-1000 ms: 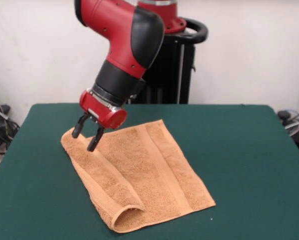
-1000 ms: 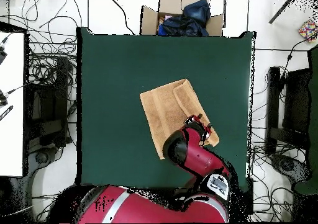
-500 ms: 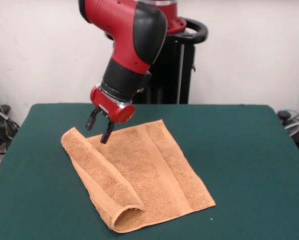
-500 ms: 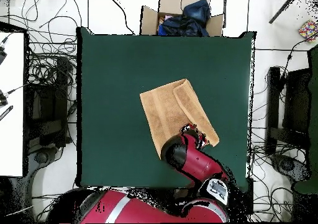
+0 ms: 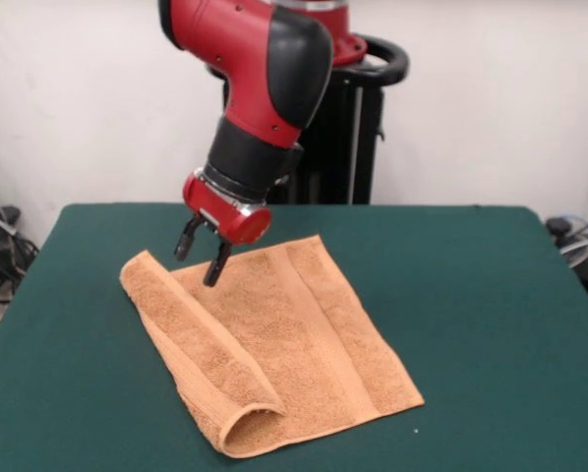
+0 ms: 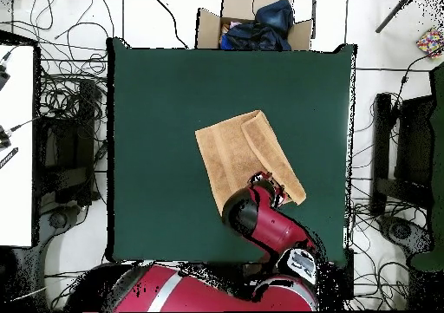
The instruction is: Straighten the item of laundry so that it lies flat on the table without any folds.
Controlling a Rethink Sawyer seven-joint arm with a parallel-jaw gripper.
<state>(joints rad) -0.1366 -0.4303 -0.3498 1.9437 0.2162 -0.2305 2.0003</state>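
The orange-tan towel (image 5: 284,334) lies on the green table (image 5: 481,295), with its left edge folded over as a long strip (image 5: 191,339) that ends in a rolled loop at the near corner. My gripper (image 5: 197,265) hangs open and empty just above the towel's far left part, beside the top of the folded strip. In the overhead view the towel (image 6: 234,153) sits right of the table's (image 6: 156,110) centre, with the fold along its right side. There my gripper (image 6: 270,185) is over the towel's lower right part.
The black pedestal (image 5: 343,138) stands behind the table's far edge. A cardboard box with dark cloth (image 6: 253,23) sits beyond the table's top edge in the overhead view. Cables (image 6: 65,119) lie on the floor at both sides.
My gripper has moved a little to the right in the front view. The towel has kept its shape and fold.
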